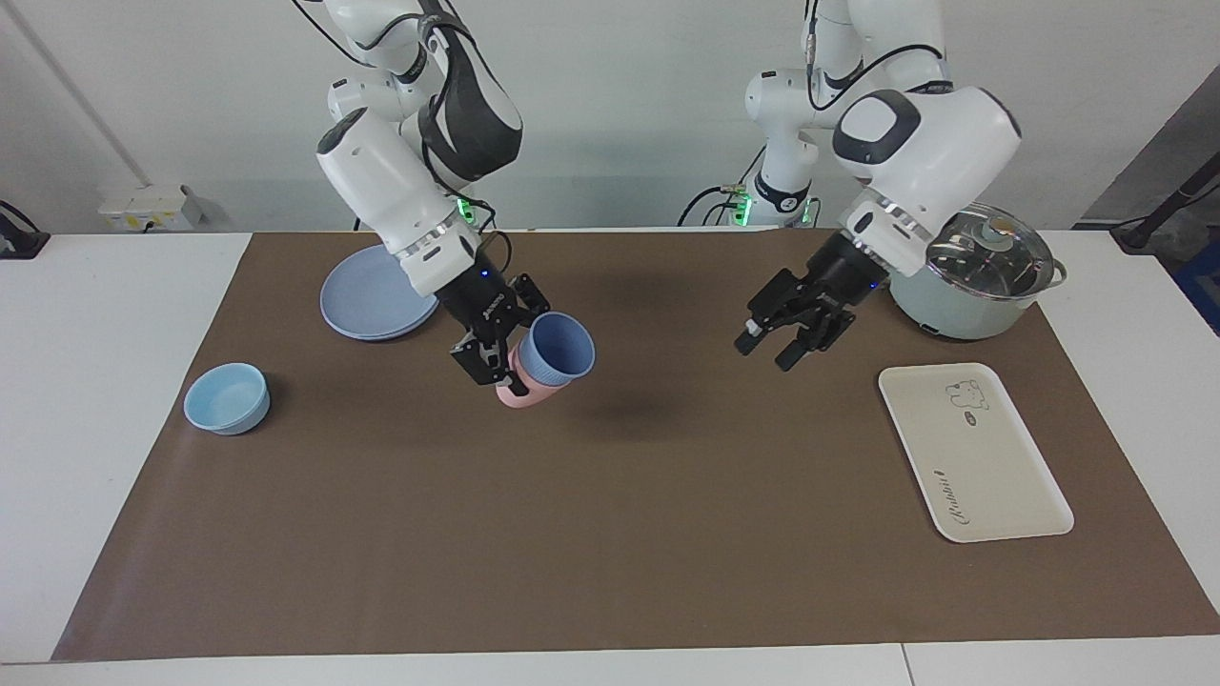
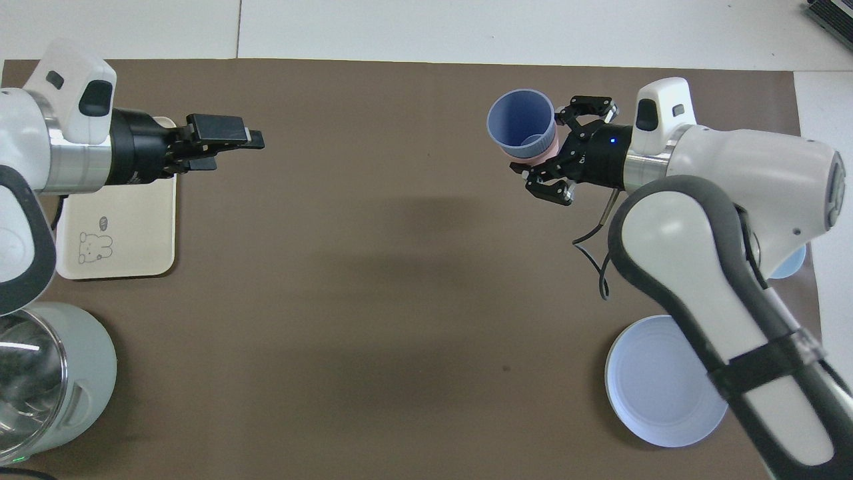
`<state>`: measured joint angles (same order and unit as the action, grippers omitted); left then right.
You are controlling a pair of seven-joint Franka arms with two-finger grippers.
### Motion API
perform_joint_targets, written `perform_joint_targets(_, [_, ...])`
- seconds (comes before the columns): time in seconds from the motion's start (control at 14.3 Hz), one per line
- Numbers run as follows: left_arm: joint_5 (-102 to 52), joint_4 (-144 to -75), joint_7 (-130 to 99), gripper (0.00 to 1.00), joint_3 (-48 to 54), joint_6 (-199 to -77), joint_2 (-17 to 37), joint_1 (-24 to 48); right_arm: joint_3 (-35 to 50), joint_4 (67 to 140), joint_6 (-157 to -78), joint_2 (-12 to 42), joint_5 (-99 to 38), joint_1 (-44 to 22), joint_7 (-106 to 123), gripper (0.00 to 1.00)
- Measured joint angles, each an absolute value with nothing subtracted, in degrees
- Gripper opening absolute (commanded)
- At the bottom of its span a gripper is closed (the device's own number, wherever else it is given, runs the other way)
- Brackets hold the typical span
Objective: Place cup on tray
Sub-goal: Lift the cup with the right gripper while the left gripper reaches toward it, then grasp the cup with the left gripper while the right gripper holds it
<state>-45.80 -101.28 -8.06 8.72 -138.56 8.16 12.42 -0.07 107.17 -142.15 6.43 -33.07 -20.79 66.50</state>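
- Bowl (image 1: pixel 227 397): shallow, light blue, standing on the brown mat (image 1: pixel 610 534) toward the right arm's end of the table.
- Plate (image 1: pixel 367 295): round, blue, on the mat nearer to the robots than the bowl, partly covered by the right arm in both views.
- Right gripper (image 1: pixel 503 354): raised over the mat near its middle, on the right arm's side; its fingers are clamped on a nested pair of tumblers, held tilted with the mouth facing away from the robots.
- Cup (image 1: pixel 560 347): periwinkle blue, seated inside the salmon-pink tumbler (image 1: pixel 522 391), whose base shows below it; both are clear of the table, with a shadow on the mat beneath. In the overhead view the cup (image 2: pixel 521 123) shows its open mouth, the pink one only a rim at its side.
- Left gripper (image 1: pixel 780 343): raised over the mat between the cup and the tray, pointing toward the cup; its fingers stand apart with nothing between them.
- Pot (image 1: pixel 972 286): pale green with a glass lid, on the mat at the left arm's end, close to the robots.
- Tray (image 1: pixel 991 476): cream white with a bear print and script lettering, flat on the mat farther from the robots than the pot, well apart from the cup.
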Motion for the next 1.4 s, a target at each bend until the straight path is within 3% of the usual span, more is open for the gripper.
perform_joint_targets(0.84, [-48.4, -100.4, -9.1, 0.70, 8.7, -144.2, 10.4, 23.4, -0.1, 107.4, -142.1, 6.2, -24.3, -23.9, 61.3, 0.00])
perform_joint_targets(0.91, [-48.4, -100.4, -9.2, 0.62, 8.7, -144.2, 10.4, 24.2, -0.1, 107.4, -142.1, 6.2, -23.9, -24.0, 60.9, 0.00])
perform_joint_targets(0.98, [-48.4, -100.5, -9.3, 0.45, 8.7, -144.2, 10.4, 24.9, -0.1, 107.4, -142.1, 6.2, -23.6, -24.0, 60.8, 0.00])
perform_joint_targets(1.19, [-48.3, -101.3, -9.3, 0.15, 8.6, -144.2, 10.5, 26.0, -0.2, 107.5, -142.1, 6.1, -23.4, -23.9, 60.8, 0.00])
perform_joint_targets(1.26, [-47.8, -101.5, -9.2, 0.00, 8.5, -144.2, 10.5, 26.0, -0.3, 107.5, -142.1, 6.0, -23.3, -23.9, 60.8, 0.00])
perform_joint_targets(1.4, [-45.3, -101.6, -9.4, 0.00, 8.3, -144.1, 10.5, 26.0, -0.4, 107.8, -142.1, 5.9, -23.3, -23.9, 60.8, 0.00])
